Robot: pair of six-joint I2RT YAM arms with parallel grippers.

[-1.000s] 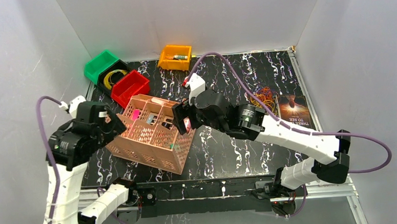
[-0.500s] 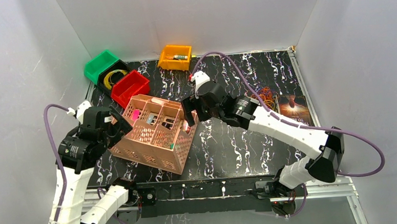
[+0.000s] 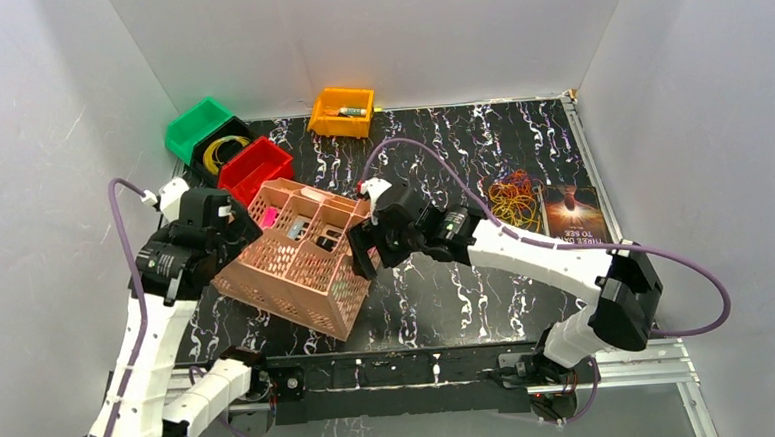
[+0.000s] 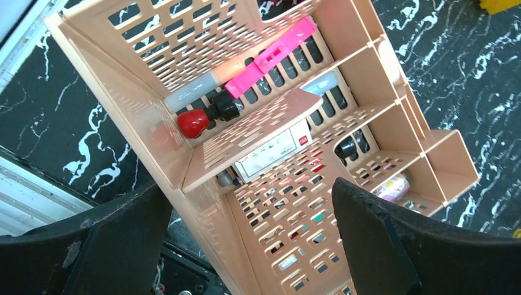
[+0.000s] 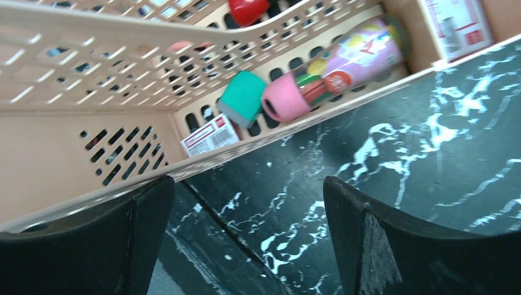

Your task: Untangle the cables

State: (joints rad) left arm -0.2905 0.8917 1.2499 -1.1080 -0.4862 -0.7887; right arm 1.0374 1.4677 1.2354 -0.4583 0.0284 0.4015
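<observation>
Cables: the cables (image 3: pixel 515 198) lie as one knotted bunch of orange and yellow wire on the table (image 3: pixel 448 295), right of centre and just beside a book (image 3: pixel 574 214). No arm is near them.
Second wire: a yellow coil (image 3: pixel 222 151) sits in a black bin (image 3: pixel 210 160) at the far left, between a green bin (image 3: pixel 196 126) and a red bin (image 3: pixel 253 169).
Left gripper: the left gripper (image 3: pixel 232 230) hangs at the left end of the peach basket (image 3: pixel 296 273). Its fingers (image 4: pixel 393 246) are spread wide, with the basket's dividers showing between them and nothing clamped.
Right gripper: the right gripper (image 3: pixel 363 252) is at the basket's right rim. Its fingers (image 5: pixel 92 239) are likewise wide apart, over the rim and bare table.
Contact: I cannot tell whether either gripper touches the basket.
Basket: it holds markers and small boxes; I see no wire in it.
Step in hand: to my eye the untangling has not begun. Both arms are busy with the basket, well apart from the bunch.
Next move: I judge the right arm, being nearer, must swing over to the bunch and pinch a single strand. The left then needs a different colour to draw apart.
Risk: a grab at the whole knot would likely only drag it.
</observation>
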